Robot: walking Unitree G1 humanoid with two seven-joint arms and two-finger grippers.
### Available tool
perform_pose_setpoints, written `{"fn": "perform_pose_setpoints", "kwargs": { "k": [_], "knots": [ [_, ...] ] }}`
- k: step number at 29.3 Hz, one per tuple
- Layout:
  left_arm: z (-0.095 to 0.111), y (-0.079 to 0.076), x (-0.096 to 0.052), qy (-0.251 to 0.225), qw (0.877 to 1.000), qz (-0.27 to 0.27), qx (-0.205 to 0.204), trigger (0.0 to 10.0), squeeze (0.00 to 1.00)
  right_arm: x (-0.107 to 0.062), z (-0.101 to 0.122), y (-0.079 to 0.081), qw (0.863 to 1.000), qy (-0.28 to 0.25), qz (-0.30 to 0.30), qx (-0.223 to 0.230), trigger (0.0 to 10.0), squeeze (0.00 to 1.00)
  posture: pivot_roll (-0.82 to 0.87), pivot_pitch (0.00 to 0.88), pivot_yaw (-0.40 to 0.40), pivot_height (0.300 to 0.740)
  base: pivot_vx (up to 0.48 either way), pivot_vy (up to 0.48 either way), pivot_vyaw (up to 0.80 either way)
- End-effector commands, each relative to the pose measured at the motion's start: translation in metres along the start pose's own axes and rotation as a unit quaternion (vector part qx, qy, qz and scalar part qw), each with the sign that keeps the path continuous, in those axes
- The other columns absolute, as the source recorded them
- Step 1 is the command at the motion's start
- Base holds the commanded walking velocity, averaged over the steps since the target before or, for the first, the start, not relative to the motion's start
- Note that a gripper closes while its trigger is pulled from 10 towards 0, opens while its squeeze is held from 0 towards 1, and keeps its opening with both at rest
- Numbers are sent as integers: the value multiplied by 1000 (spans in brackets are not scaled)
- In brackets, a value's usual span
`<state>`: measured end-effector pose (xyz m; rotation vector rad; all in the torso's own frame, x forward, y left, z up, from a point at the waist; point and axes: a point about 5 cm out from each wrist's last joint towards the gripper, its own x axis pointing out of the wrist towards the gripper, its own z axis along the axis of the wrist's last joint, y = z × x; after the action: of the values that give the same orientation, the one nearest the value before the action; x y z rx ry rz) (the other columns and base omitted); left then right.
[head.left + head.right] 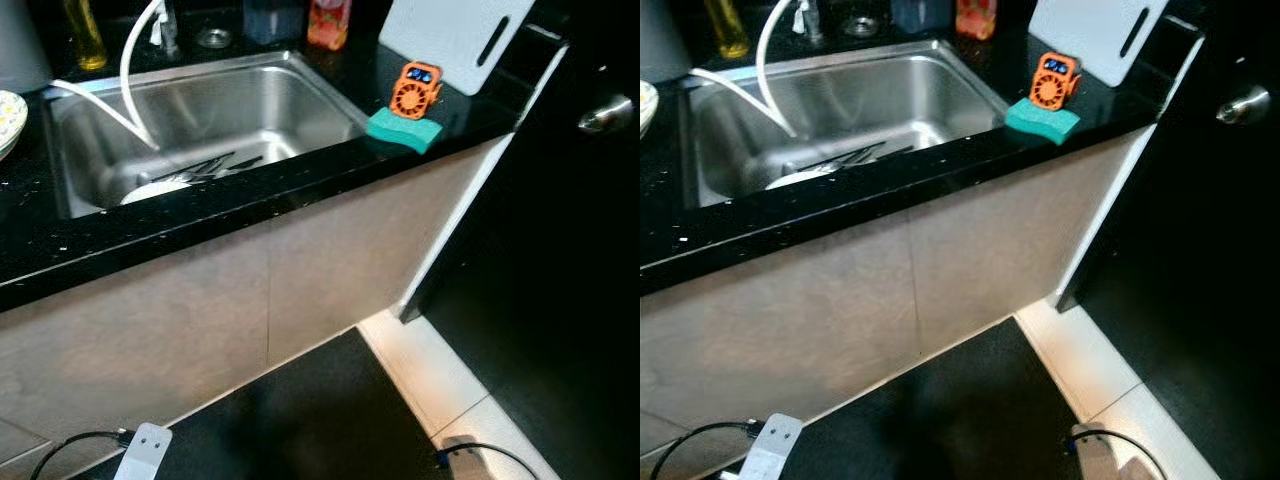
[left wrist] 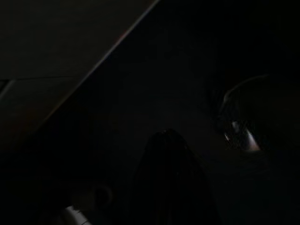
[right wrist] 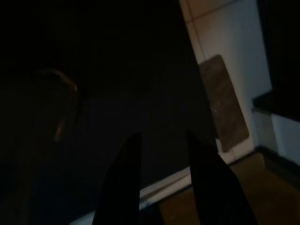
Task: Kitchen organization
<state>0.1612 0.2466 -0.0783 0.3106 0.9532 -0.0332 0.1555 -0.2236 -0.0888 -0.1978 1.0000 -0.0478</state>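
Observation:
A steel sink [image 1: 300,75] is set in a black counter [image 1: 100,240] in front of me. In its basin lies a white plate [image 1: 150,190] with dark utensils [image 1: 205,167] on it. A green sponge [image 1: 403,128] lies on the counter's front right corner, with a small orange fan-like gadget [image 1: 415,90] just behind it. My right gripper [image 3: 161,136] hangs low over a dark floor, open, with nothing between its fingers. My left gripper [image 2: 168,140] hangs idle in deep shade.
A white cutting board [image 1: 450,35] leans at the back right. A white hose [image 1: 128,70] arcs into the sink. Bottles [image 1: 85,35] stand behind it, and a bowl [image 1: 8,118] sits at the far left. A dark door with a knob [image 1: 605,112] is on the right.

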Motion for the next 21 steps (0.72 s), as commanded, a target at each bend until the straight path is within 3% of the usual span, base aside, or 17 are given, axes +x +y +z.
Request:
{"fn": "perform_pose_setpoints", "kwargs": {
  "k": [1, 2, 18, 21],
  "knots": [
    [-16, 0, -4, 28, 1000, 0, -8, 10000, 55, -2, -10, 1, 1000, 16, 0, 5, 10000, 0, 71, 132, -57, 740, 0, 0, 0],
    [-16, 0, -4, 29, 1000, -3, -6, 10000, 0, -2, -10, 1, 1000, 17, 0, 5, 10000, 0, 70, 131, -55, 740, 0, 0, 0],
    [-15, 3, -3, 29, 1000, -3, -4, 10000, 0, -1, -9, 5, 1000, 15, 2, 7, 10000, 0, 77, 122, -44, 740, 0, 0, 0],
    [-14, 4, -3, 28, 1000, 0, -7, 10000, 0, -1, -9, 5, 1000, 15, 3, 7, 10000, 0, 78, 120, -43, 740, 0, 446, 0]
  ]
}}
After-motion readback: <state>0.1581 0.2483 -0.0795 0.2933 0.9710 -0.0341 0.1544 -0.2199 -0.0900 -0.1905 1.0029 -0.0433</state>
